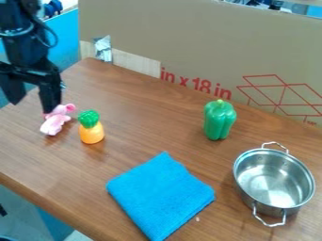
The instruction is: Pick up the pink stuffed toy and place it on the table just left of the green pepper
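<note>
Here, a pink toy (54, 122) lies beside open jaws.

Open claw (33, 105) nr pink toy (54, 123) & pineapple (92, 133); cloth (160, 195) nr pot (274, 207).

Bright, diffuse light; soft shadows on the table (144, 127); pot (274, 181) glinting.
</note>
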Robot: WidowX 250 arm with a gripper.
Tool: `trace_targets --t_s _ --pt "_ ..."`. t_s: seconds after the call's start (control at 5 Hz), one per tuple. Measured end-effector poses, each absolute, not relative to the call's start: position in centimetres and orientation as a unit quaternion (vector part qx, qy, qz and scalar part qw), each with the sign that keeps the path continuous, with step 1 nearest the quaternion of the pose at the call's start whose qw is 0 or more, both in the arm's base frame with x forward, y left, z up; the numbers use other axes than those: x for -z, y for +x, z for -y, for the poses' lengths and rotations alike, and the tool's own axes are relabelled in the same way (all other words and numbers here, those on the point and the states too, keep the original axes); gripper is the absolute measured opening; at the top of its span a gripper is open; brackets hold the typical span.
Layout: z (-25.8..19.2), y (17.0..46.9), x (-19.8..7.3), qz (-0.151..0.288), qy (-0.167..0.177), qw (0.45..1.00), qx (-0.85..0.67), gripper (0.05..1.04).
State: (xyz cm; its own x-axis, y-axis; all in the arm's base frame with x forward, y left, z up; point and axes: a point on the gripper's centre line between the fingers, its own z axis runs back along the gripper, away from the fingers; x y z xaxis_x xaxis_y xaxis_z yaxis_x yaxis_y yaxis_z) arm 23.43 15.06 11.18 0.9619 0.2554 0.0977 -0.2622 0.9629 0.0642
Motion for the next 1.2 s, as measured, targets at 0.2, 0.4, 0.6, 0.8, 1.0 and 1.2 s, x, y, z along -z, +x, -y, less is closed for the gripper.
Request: trace_targets --t_s 0.2,0.4,0.6,0.8,1.0,1.2 --pt "-18.8 24.3 -9.7 0.039 0.057 0.973 -0.219 1.001" --pt "-21.5 24.8 -8.2 0.058 0.044 0.953 -0.293 1.001" --pt "-23.4 25.3 -6.6 0.062 0.023 0.934 -0.352 1.001" --pt "-22.8 26.4 -6.0 0.078 -0.005 0.929 -0.363 1.001" --pt "-21.6 27.5 -6.2 0.087 -0.021 0.932 -0.350 1.001" --pt "-20.2 29.0 -8.0 0.120 -0.032 0.935 -0.333 1.001"
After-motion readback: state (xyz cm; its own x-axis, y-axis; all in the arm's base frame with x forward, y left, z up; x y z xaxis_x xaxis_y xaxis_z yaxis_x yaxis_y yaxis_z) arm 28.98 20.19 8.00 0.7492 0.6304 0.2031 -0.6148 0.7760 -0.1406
